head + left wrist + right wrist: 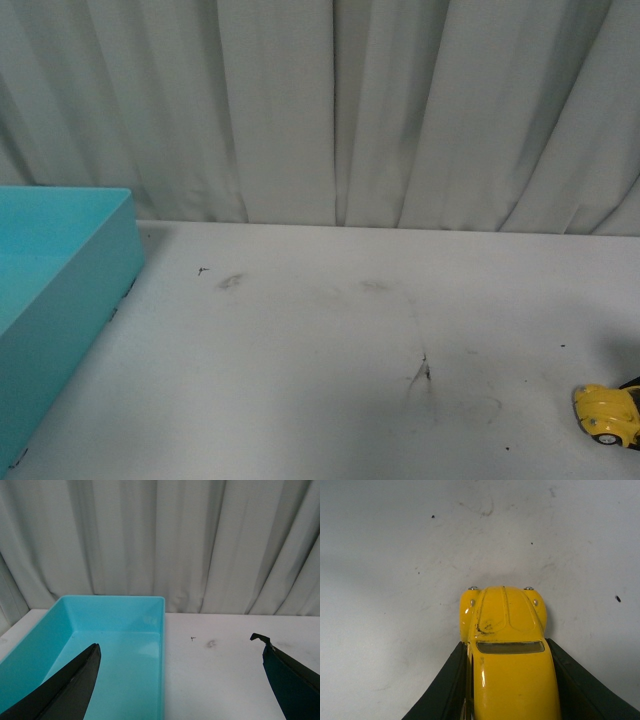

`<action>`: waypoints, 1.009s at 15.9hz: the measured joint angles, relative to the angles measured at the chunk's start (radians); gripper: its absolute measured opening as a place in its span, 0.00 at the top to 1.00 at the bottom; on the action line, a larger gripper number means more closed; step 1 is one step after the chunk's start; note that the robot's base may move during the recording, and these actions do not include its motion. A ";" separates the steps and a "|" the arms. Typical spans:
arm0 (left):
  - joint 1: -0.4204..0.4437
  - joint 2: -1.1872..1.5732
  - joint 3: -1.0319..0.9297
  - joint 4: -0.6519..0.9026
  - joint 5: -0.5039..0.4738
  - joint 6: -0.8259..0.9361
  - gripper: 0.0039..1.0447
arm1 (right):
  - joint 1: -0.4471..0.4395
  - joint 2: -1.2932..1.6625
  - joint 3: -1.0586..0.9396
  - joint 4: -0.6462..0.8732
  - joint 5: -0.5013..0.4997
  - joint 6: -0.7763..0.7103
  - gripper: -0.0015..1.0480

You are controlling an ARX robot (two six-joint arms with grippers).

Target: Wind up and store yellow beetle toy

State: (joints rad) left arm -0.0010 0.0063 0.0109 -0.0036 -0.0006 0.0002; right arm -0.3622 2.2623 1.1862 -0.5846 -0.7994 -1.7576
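My left claw [176, 642] hangs wide open, its two dark fingers [75, 685] spread far apart and angled outward. My right claw [505, 643] is closed around the yellow toy car [512, 680], one dark finger against each side of its body, the fingertips reaching about level with its window.
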 joint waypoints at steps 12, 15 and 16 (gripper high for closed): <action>0.000 0.000 0.000 0.000 0.000 0.000 0.06 | -0.005 0.003 -0.032 -0.024 0.012 -0.009 0.06; 0.000 0.000 0.000 0.000 0.000 0.000 0.06 | -0.005 0.003 -0.033 -0.005 0.003 -0.006 0.06; 0.000 0.000 0.000 0.000 0.000 0.000 0.06 | -0.005 0.002 -0.035 0.000 -0.010 -0.003 0.06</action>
State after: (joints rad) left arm -0.0013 0.0063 0.0109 -0.0036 -0.0002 0.0002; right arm -0.3672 2.2646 1.1515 -0.5842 -0.8097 -1.7607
